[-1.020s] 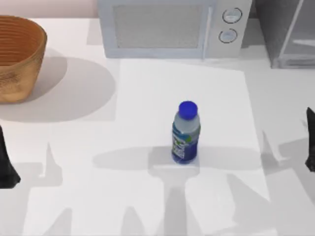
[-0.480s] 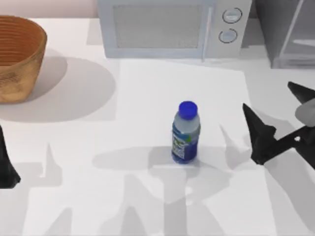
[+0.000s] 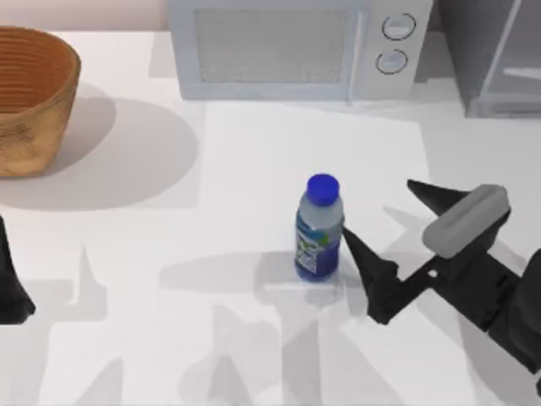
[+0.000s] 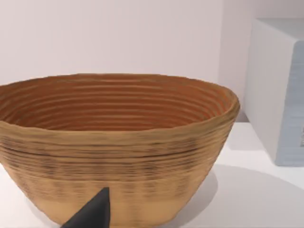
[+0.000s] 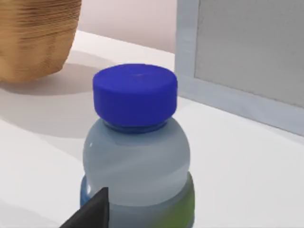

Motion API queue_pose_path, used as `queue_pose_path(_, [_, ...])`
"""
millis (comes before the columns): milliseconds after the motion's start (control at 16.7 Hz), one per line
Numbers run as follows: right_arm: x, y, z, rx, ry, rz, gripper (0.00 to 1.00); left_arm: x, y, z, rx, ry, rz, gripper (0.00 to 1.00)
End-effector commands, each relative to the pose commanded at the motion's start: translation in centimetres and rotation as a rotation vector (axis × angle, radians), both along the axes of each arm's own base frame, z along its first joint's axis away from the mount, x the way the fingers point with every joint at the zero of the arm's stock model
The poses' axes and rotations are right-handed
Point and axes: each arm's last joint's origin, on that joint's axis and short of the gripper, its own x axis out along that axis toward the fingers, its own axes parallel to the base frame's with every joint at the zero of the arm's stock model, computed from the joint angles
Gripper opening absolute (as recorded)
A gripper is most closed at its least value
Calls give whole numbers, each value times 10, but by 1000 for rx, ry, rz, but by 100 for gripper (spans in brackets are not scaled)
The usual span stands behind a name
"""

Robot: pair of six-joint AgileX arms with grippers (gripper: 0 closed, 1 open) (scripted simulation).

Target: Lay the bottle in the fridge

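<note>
The bottle (image 3: 319,228) stands upright at the middle of the table, clear with a blue cap and a blue-and-green label. My right gripper (image 3: 378,210) is open just to its right, and the nearer fingertip (image 3: 348,237) almost touches the bottle's side. In the right wrist view the bottle (image 5: 137,156) looms close ahead, with one dark fingertip (image 5: 95,211) beside it. The fridge (image 3: 490,59), a grey cabinet with a pale-framed door panel, sits at the back right corner. My left gripper (image 3: 10,292) is parked at the left edge, open and holding nothing.
A white microwave (image 3: 296,46) with two round knobs stands at the back centre, left of the fridge. A woven basket (image 3: 34,93) sits at the back left, close ahead of the left wrist camera as the basket (image 4: 114,152). The bare white table (image 3: 254,169) lies under the bottle.
My right arm has swept in from the table's right edge toward the bottle, its fingers spread. The bottle and the left arm have not moved.
</note>
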Motion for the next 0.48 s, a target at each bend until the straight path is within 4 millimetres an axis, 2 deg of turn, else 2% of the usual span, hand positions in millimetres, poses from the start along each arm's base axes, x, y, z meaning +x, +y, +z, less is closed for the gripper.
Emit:
queue_pose_path(240, [-5, 11, -25, -17, 21, 56, 100, 0, 0, 0, 0, 0, 0, 100])
queue_pose_path(480, [-9, 16, -39, -27, 31, 84, 100, 0, 0, 0, 0, 0, 0, 100])
